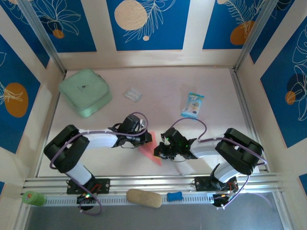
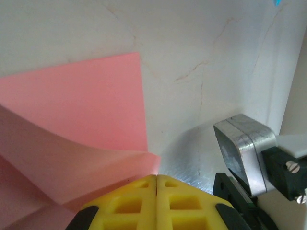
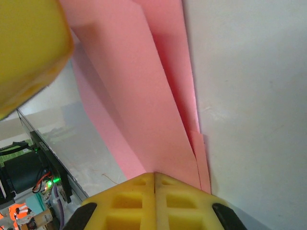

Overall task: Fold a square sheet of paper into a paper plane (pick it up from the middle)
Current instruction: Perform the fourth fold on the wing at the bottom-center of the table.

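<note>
I'm in the middle of a fold. My left end effector (image 2: pixel 157 178) is pinched shut on a lifted, curling flap of the salmon-pink sheet of paper (image 2: pixel 86 105). My right end effector (image 3: pixel 154 174) is also clamped closed, where the sheet's narrow folded layers run into its tips. In the overhead view the sheet lies on the surface (image 1: pixel 158 96) at lower centre of the frame, between both tips. Next, I judge, the flap's edge must meet the centre line, then be pressed flat without dragging the sheet.
</note>
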